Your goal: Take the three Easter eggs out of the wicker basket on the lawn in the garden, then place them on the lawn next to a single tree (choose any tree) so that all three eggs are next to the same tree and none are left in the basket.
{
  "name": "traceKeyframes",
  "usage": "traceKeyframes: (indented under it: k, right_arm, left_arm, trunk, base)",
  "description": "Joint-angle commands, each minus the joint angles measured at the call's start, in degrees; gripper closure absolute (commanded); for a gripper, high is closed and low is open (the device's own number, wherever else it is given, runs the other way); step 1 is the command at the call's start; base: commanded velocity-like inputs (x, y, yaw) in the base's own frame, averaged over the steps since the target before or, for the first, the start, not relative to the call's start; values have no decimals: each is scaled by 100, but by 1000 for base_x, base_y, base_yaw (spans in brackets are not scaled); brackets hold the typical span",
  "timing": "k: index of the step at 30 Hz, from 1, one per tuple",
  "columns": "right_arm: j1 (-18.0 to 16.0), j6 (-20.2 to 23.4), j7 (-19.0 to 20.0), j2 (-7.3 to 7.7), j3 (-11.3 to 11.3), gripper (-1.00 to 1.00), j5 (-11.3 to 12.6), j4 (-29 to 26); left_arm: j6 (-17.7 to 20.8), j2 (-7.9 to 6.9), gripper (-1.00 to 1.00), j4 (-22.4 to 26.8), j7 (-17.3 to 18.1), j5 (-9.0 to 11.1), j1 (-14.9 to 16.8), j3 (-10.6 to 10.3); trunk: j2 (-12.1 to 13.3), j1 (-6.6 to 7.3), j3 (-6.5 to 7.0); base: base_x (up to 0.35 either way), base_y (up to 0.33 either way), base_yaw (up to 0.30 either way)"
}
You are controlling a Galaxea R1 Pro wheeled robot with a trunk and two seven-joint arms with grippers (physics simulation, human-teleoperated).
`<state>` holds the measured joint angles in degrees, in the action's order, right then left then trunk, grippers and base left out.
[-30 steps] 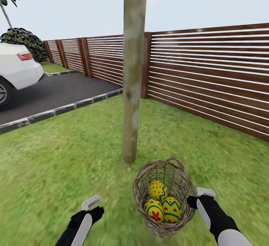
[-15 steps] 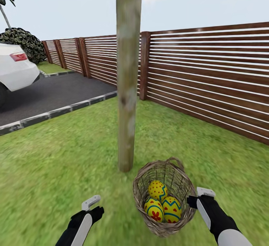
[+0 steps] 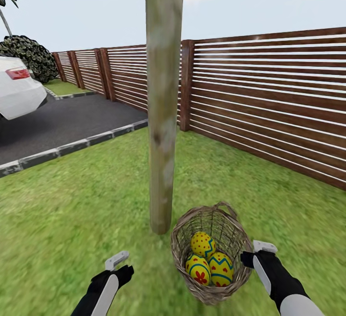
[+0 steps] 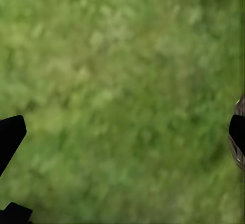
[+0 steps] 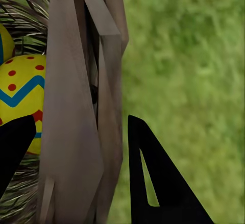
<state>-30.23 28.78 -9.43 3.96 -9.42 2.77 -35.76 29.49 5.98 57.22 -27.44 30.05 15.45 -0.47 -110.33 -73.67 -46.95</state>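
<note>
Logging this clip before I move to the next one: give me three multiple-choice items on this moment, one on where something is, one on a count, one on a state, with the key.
1. Where is the wicker basket relative to the tree trunk, in the head view?
A. Near its base, to the right
B. On the driveway
C. Against the fence

2. How many Easter eggs lie in the basket?
A. One
B. Two
C. Three

3. What is the right gripper doing?
A. Holding one egg
B. Closed on the basket's rim
C. Hanging free over the grass

Key: 1 A, the basket sits by the trunk's foot above the lawn. 2 C, three yellow eggs show inside. 3 B, the right wrist view shows one finger inside the wicker wall and one outside, pressed against it.
</note>
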Motion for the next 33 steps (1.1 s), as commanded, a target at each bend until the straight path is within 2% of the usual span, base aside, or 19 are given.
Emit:
traceKeyframes:
  k: [1, 4, 6, 9, 11, 32, 33]
  right_arm:
    - [-2, 22, -23, -1, 1, 100, 57, -10]
    - [-5, 22, -23, -1, 1, 100, 57, -10]
    - [-3, 22, -23, -1, 1, 100, 57, -10]
    - [-2, 22, -23, -1, 1, 100, 57, -10]
    - [-3, 22, -23, -7, 1, 100, 57, -9]
    - [-3, 22, -15, -18, 10, 100, 58, -1]
    - [-4, 22, -15, -18, 10, -100, 58, -1]
  left_arm:
    - [11, 0, -100, 8, -51, 56, 2, -5]
    - [13, 8, -100, 23, -51, 49, 2, -45]
    - [7, 10, -100, 29, -54, 51, 2, -238]
    - [11, 10, -100, 28, -81, 53, 2, -320]
    - [12, 13, -100, 26, -102, 53, 2, -328]
    - [13, 9, -100, 26, -77, 66, 2, -313]
    - [13, 5, -100, 26, -77, 64, 2, -310]
  trunk:
    - [-3, 0, -5]
    - [-3, 0, -5]
    - [-83, -44, -41]
    - [-123, -66, -59]
    - [-203, -110, -95]
    - [-203, -110, -95]
    - [-203, -110, -95]
  base:
    - [46, 0, 0]
    - [11, 0, 0]
    - [2, 0, 0]
    - [0, 0, 0]
    - [0, 0, 0]
    - [0, 0, 0]
    - [0, 0, 0]
